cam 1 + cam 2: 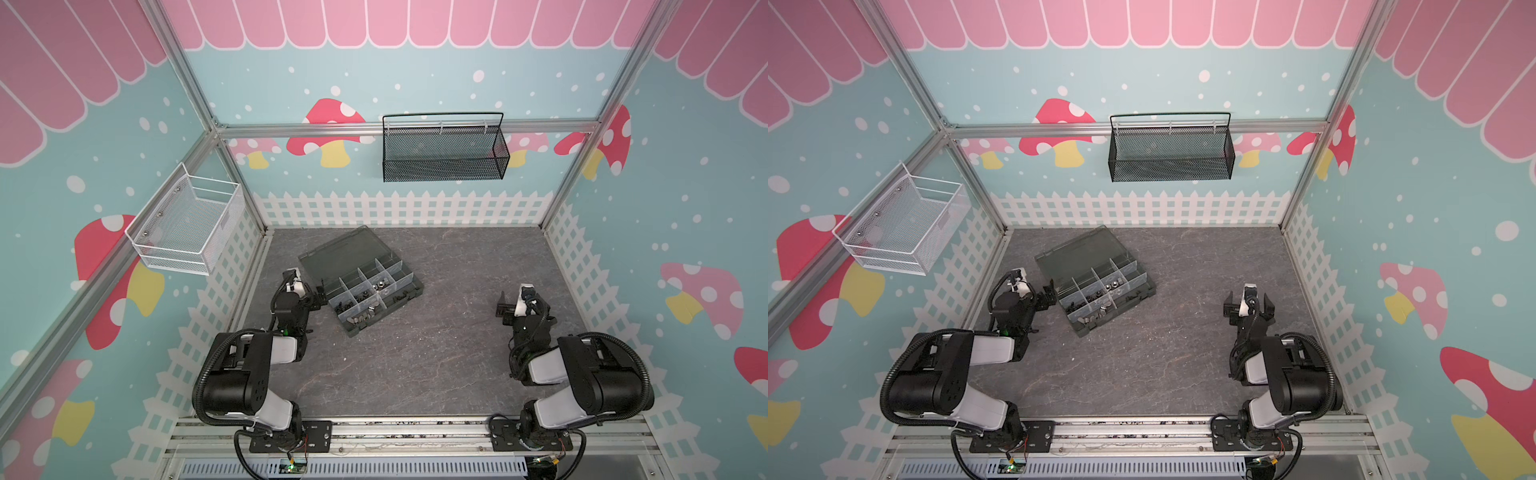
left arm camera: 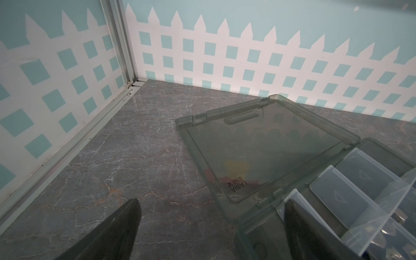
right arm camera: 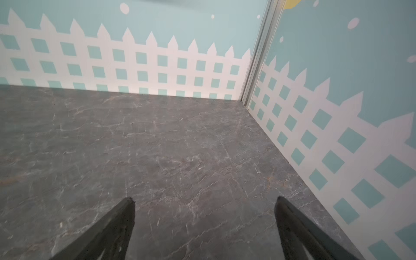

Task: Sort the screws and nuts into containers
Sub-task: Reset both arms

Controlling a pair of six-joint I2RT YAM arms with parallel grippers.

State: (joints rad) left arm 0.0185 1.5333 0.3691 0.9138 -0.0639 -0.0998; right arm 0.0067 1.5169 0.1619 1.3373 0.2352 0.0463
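A dark grey organizer box (image 1: pixel 409 296) lies open at the table's left middle, with its smoky lid (image 1: pixel 345 249) flat behind it. Whitish dividers split it into the containers (image 1: pixel 365 286). Shiny silver nuts (image 1: pixel 378 286) sit in one compartment, and more silver pieces (image 1: pixel 360 320) lie in the nearest one. Small black pieces (image 1: pixel 344 309) fill others; they are too small to tell screws from nuts. My left gripper (image 1: pixel 319 293) is open at the box's left edge; in the left wrist view (image 2: pixel 212 202) one finger overlaps the box corner. My right gripper (image 3: pixel 204 199) is open over bare table, far right of the box.
A black mesh basket (image 1: pixel 444 153) hangs on the back wall and a white wire basket (image 1: pixel 187 224) on the left wall. The grey marbled table (image 1: pixel 415 353) is closed in by fence-printed walls on three sides. Both arm bases stand at the front rail.
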